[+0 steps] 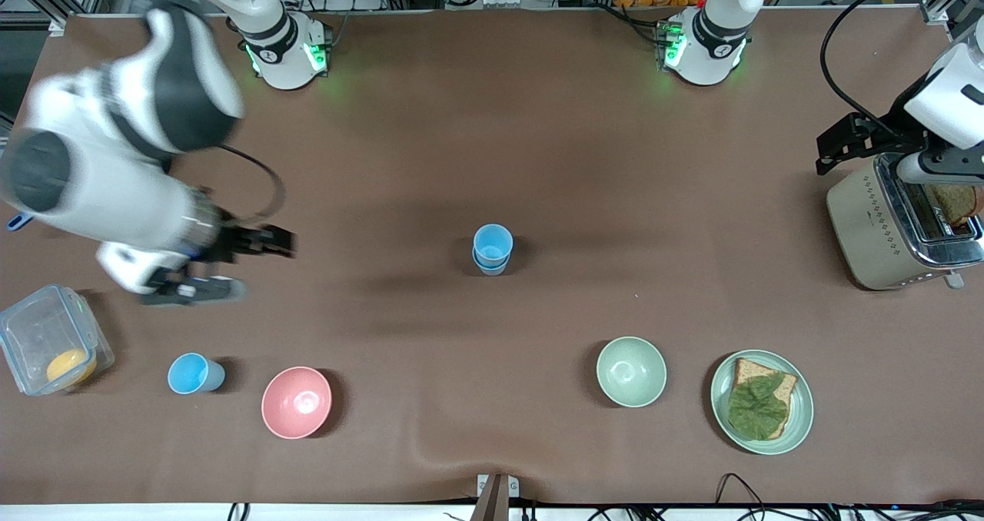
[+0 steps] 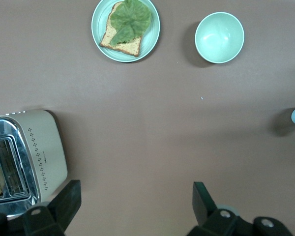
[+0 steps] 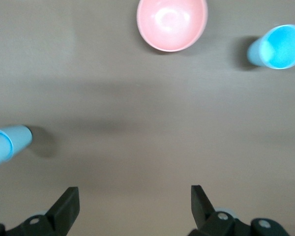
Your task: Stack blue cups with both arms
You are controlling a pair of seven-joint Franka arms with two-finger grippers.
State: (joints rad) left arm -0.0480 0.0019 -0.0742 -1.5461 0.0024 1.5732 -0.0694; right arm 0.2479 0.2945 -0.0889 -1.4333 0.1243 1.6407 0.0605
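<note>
Blue single cup (image 1: 195, 373) on table, apart from open right pincer (image 1: 231, 263).

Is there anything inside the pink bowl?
No. The pink bowl shows only its bare, shiny inside in the right wrist view, with nothing lying in it.
</note>
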